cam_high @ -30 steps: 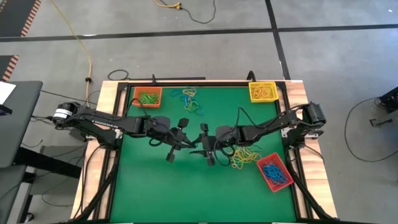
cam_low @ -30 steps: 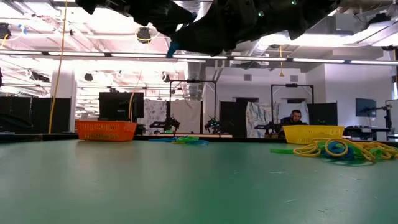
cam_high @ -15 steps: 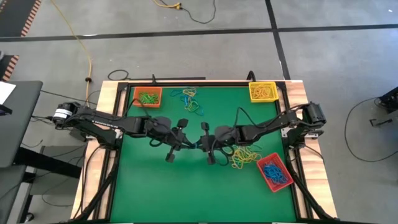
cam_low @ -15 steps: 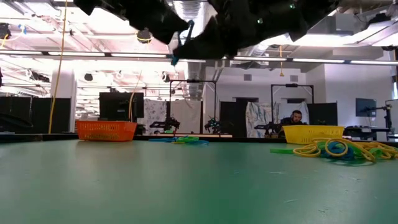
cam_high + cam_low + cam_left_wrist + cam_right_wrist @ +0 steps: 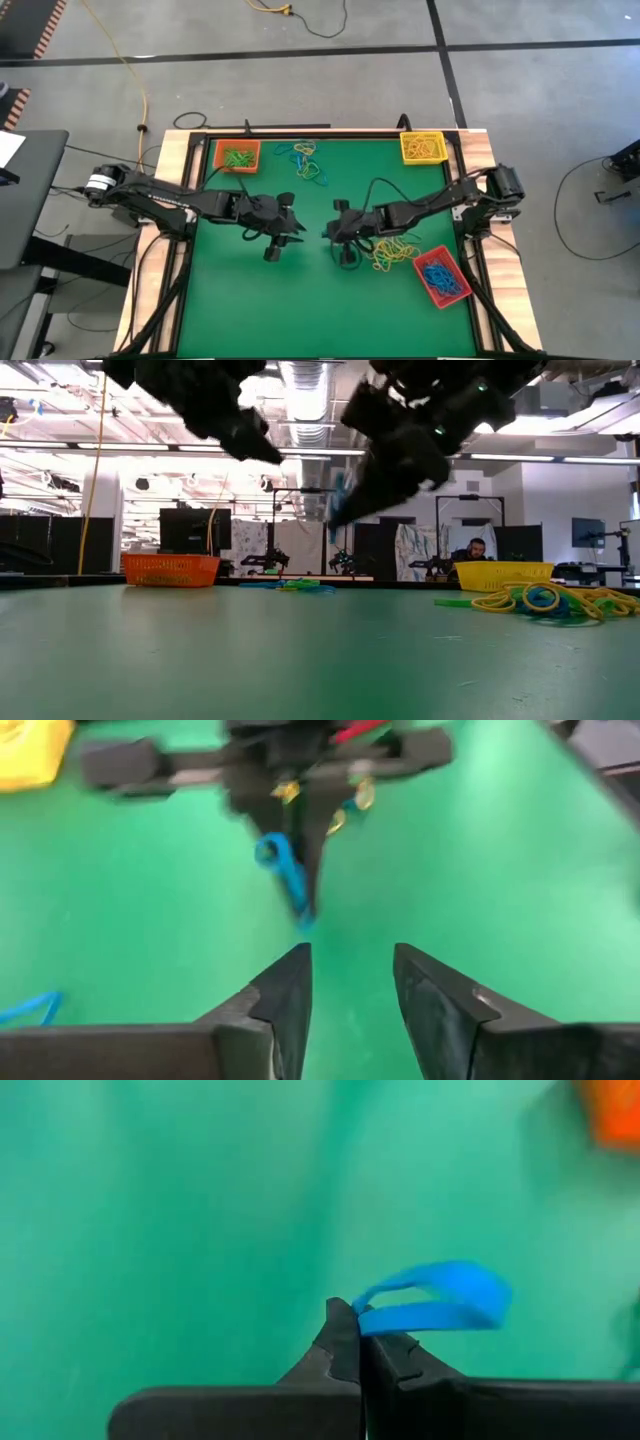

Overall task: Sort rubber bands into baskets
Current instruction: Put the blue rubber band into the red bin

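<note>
My right gripper (image 5: 361, 1342) fingers are closed on a blue rubber band (image 5: 440, 1306), above mid-table (image 5: 300, 290). My left gripper (image 5: 348, 982) fingers stand parted, empty. The band appears light, limp and stretchy; a pinch on one strand should suffice.

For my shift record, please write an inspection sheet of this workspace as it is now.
Surface: green mat on a wooden table.
Job's things: orange basket holds green bands; yellow basket yellow ones; red basket blue ones. Two mixed piles lie loose.
Clutter: nothing seen.
Grippers: right gripper is shut on a blue band, mid-table; left gripper, fingers parted, holds nothing.
Cables: yellow cable on the floor.
Surroundings: workshop; a person behind the table.
</note>
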